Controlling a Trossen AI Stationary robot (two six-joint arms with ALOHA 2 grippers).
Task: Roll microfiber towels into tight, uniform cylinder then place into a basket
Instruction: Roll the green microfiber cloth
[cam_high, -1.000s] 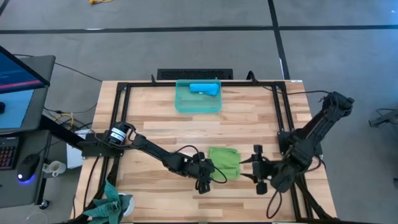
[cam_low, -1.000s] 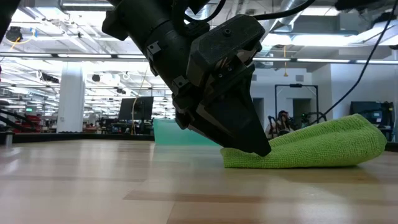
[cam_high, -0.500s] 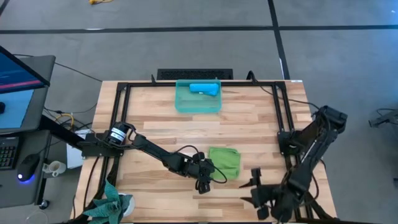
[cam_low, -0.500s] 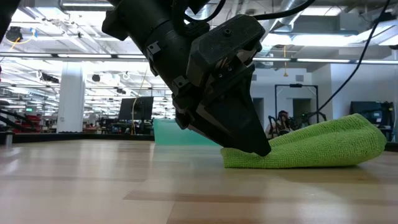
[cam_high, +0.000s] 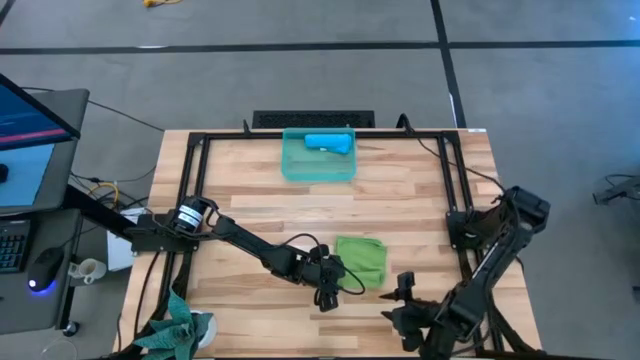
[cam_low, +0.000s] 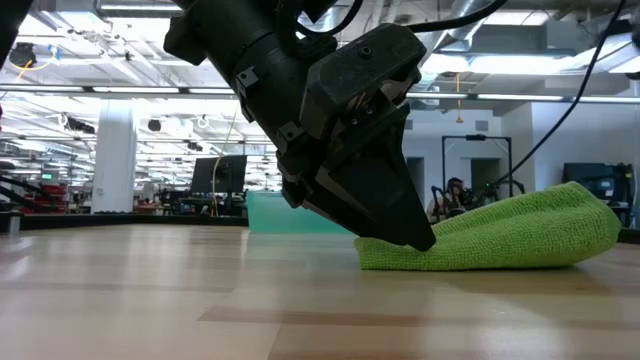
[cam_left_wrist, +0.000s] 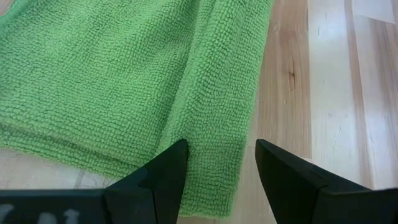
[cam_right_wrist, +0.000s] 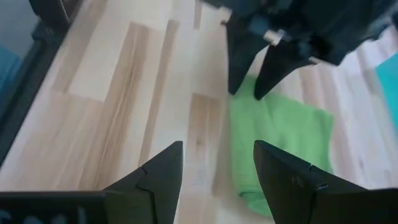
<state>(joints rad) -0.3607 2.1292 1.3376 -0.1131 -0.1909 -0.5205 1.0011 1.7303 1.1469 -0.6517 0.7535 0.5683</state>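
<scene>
Writing or labels: none readable. Left gripper (cam_high: 335, 278) low at the near-left corner of the lime green towel (cam_high: 362, 260), arm stretched flat across the table (cam_high: 420, 190), fingers (cam_left_wrist: 161, 177) parted astride the folded edge. Right gripper (cam_high: 400, 300) raised near the table's front edge, jaws apart, empty. Blue towel (cam_high: 328, 142) rolled inside the basket (cam_high: 296, 166) by the far edge.
</scene>
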